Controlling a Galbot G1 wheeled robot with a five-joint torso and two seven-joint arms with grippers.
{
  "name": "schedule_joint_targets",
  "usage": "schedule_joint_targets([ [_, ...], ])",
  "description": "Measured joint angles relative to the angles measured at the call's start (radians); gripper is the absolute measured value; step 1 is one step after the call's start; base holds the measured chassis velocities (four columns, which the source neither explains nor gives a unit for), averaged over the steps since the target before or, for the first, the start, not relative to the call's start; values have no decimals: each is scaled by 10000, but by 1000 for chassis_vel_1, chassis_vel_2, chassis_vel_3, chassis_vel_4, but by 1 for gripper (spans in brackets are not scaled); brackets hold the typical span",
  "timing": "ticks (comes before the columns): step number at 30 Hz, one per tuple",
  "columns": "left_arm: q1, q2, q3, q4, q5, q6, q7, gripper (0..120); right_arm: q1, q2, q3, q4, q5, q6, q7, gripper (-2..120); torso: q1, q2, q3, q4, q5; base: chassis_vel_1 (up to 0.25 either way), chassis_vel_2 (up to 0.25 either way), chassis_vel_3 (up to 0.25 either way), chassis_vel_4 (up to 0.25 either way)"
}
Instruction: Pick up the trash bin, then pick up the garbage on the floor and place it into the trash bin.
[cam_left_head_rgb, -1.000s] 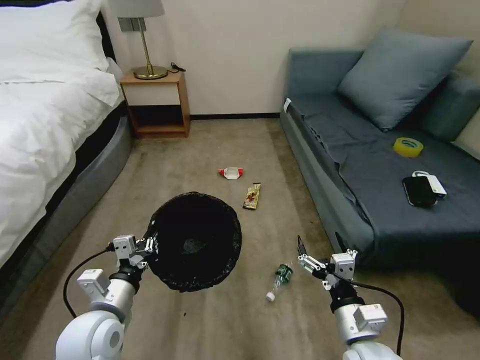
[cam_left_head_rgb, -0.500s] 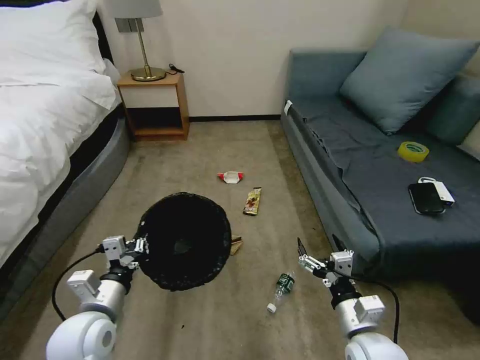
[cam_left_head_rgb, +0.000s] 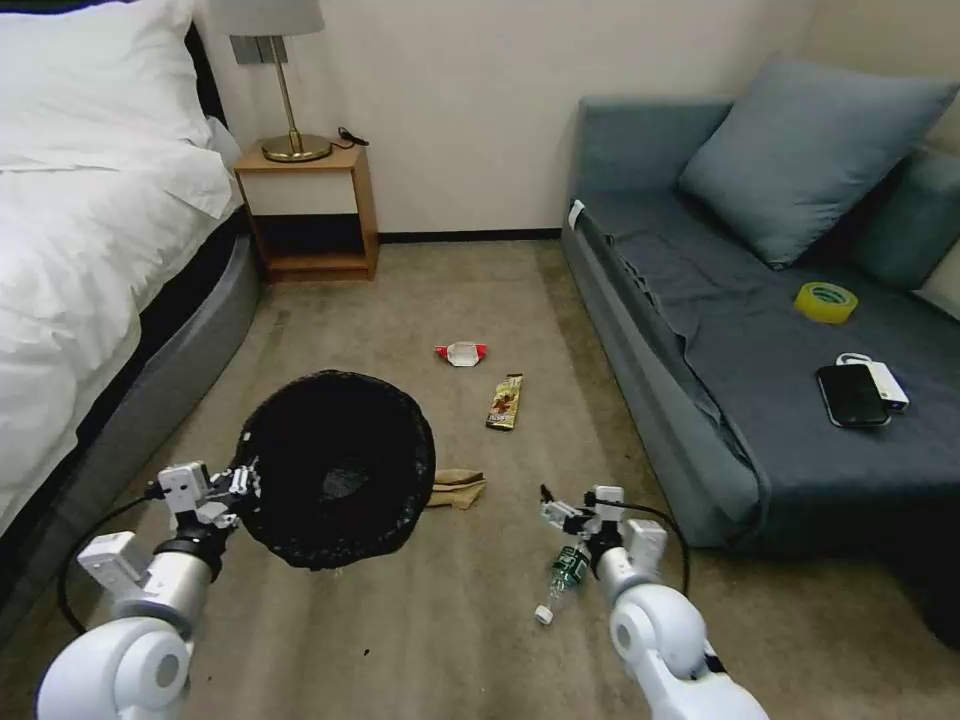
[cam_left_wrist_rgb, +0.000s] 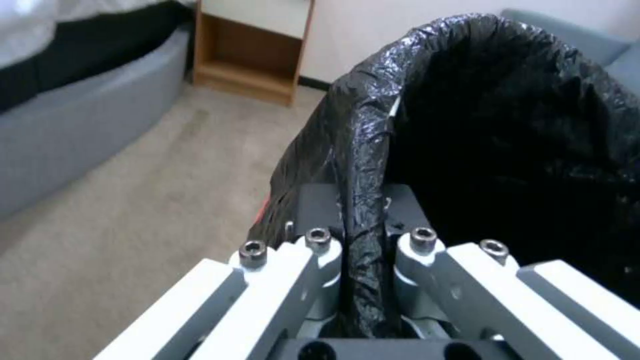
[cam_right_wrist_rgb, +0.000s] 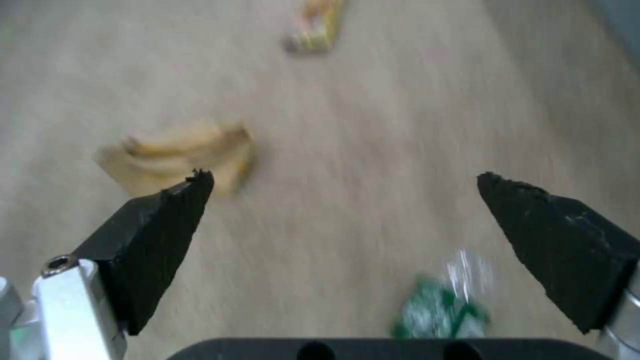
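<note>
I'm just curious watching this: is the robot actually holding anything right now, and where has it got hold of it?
The left gripper holds the trash bin by its bag-covered rim. The right gripper is open and holds nothing.

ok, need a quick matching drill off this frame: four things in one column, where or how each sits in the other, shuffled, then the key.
Things
1. trash bin
2. plastic bottle
3. yellow tape roll
4. brass lamp

Place or state
A. on the sofa seat
B. on the wooden nightstand
C. rim pinched in the left tool, held above the carpet
D. lying on the carpet just under the open right tool

Pairs: 1-C, 2-D, 3-A, 4-B
</note>
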Motion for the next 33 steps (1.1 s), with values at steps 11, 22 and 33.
schedule_joint_targets([
  [11,-16,557,-860,472,-732,9,145,4,1459,282,-537,-932,4897,-2409,4951,100,0,0,0,-1,0,0,0,0,0],
  [22,-65,721,-1079,807,-898,-32,226,4,2083,521,-390,-2731,4493,-2358,4662,100,0,0,0,-1,1,0,0,0,0],
  [33,-219,506,-764,822,-585,-3,184,4,2343,490,-124,-3896,4156,-2306,3849,100,0,0,-1,-3,2,0,0,0,0],
])
